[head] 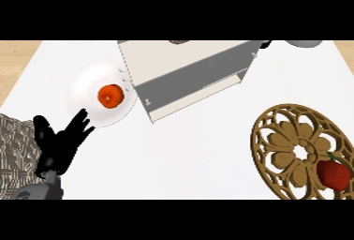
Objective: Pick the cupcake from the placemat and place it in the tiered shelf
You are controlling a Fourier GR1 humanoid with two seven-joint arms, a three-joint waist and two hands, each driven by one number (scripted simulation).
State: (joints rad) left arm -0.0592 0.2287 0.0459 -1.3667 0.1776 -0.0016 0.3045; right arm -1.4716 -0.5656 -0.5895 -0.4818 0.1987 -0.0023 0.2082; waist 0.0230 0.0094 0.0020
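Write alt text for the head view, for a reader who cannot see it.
A black left hand rests open at the lower left of a white counter, fingers up, just below a white plate holding an orange item. A pale tiered shelf sits at the top centre. At the right, a red pepper lies on a carved wooden placemat.

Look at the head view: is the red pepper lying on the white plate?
No. The red pepper lies on the carved wooden placemat, while the white plate holds an orange item.

No readable text, labels, brands, numbers or signs on anything in head view.
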